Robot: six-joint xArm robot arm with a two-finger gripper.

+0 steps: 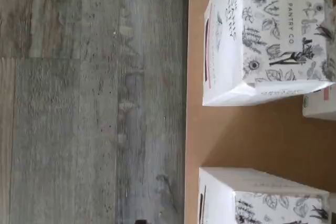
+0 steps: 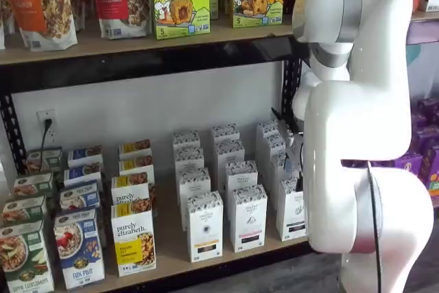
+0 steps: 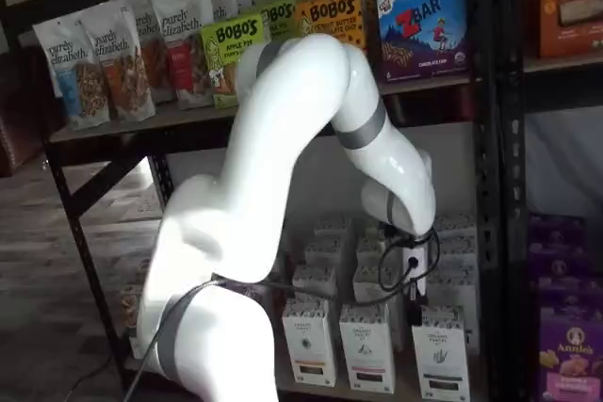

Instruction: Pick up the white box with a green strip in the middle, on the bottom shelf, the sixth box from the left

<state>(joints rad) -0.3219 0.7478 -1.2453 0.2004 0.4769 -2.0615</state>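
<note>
The white box [image 2: 291,211] is the rightmost front carton in the rows of tall white cartons on the bottom shelf [image 2: 171,250]. It has a grey botanical pattern around its top and a small dark strip low on its front. A shelf view shows it again as the white box [image 3: 441,360], standing upright. My gripper [image 3: 413,291] hangs just above and behind it, over the white cartons, holding nothing. Its fingers are mostly hidden by the arm. The wrist view looks down on two patterned carton tops [image 1: 268,35] with bare shelf board [image 1: 236,135] between them.
Colourful cereal boxes [image 2: 134,238] stand left of the white cartons. More white cartons [image 2: 247,217] stand in rows beside and behind the target. A black upright [image 2: 291,87] rises behind the arm. Grey wood floor [image 1: 94,103] lies off the shelf's front edge. Purple boxes [image 3: 565,345] fill the neighbouring rack.
</note>
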